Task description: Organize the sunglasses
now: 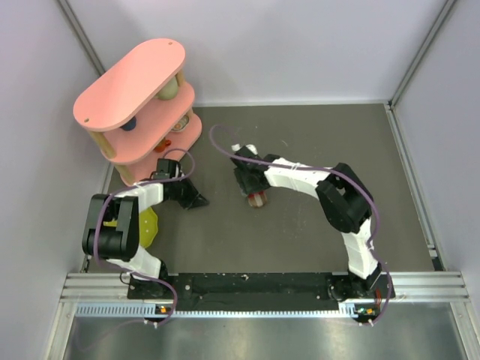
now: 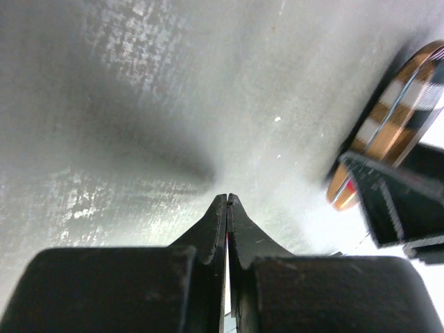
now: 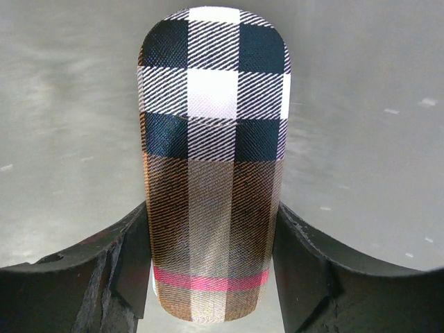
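The sunglasses are out of view in every frame. A brown, black and white plaid case (image 3: 211, 173) with a pink stripe runs lengthwise away from the right wrist camera. My right gripper (image 3: 211, 267) is shut on it, one finger pressing each long side near the case's near end. From above, the case (image 1: 257, 199) shows just under the right gripper (image 1: 251, 187) at mid-table. My left gripper (image 2: 227, 198) is shut on nothing, its tips close to the grey table. The case's edge (image 2: 388, 121) appears at the right of the left wrist view.
A pink three-tier shelf (image 1: 139, 97) holding small items stands at the back left. A yellow object (image 1: 149, 225) lies by the left arm's base. The left gripper (image 1: 196, 200) sits left of the case. Grey walls enclose the table (image 1: 315, 142).
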Tool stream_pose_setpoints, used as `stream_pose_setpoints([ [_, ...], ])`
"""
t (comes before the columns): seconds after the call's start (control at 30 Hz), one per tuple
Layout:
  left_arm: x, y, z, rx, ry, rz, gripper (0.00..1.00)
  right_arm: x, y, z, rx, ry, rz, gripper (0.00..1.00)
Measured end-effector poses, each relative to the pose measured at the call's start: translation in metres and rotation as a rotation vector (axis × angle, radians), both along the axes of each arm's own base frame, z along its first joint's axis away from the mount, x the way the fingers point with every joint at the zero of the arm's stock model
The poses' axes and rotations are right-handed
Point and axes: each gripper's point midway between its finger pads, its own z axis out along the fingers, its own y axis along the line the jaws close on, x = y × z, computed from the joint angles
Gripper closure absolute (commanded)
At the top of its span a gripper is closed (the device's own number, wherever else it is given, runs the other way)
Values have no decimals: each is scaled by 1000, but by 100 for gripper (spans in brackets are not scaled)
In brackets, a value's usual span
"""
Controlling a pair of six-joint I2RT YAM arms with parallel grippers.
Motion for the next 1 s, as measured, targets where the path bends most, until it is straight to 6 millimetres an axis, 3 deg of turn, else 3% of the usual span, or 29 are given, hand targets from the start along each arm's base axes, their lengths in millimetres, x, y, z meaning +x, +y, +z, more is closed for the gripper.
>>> stream_pose_setpoints([
  [0.2,-1,-1,9,1,-37,-30,90,35,-80,0,1,-4,-256,54],
  [0.33,-1,-1,11,1,-50,-45,79,58,-122,1,-39,-34,-378,30],
  [0.37,-2,-1,11,2,-50,-49,72,60,-129,2,-53,-44,-392,26],
  [0.5,-3,-1,11,7,-55,-65,47,65,-135,1,-87,-66,-406,1],
  [0.6,-2,-1,14,10,-67,-76,37,66,-136,3,-97,-78,-404,1],
  [0.77,4,-2,39,22,-157,-103,32,65,-138,13,-97,-88,-400,1],
  [0.87,10,-3,60,34,-229,-128,30,63,-139,42,-56,-127,-404,1],
  [1.0,16,-3,94,65,-335,-172,21,53,-147,109,69,-234,-427,1],
])
